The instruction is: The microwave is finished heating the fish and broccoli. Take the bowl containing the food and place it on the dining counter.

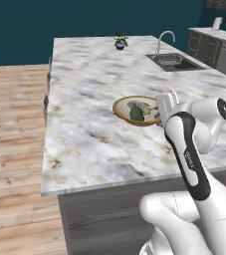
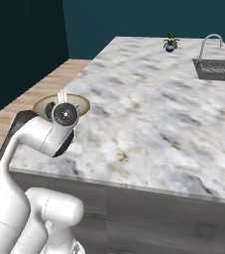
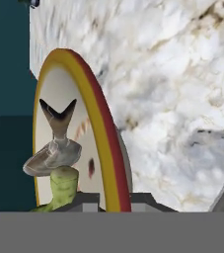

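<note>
Veined marble dining counter (image 1: 89, 144), round rimmed bowl (image 1: 123, 105)

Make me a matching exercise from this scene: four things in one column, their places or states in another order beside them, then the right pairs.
Things:
1. bowl
2. broccoli
3. plant
4. gripper

Places or states:
A. at the counter's far edge
B. shut on the bowl's rim
C. held above the counter, food inside
D. in the bowl, beside the fish

Pairs: 1-C, 2-D, 3-A, 4-B
</note>
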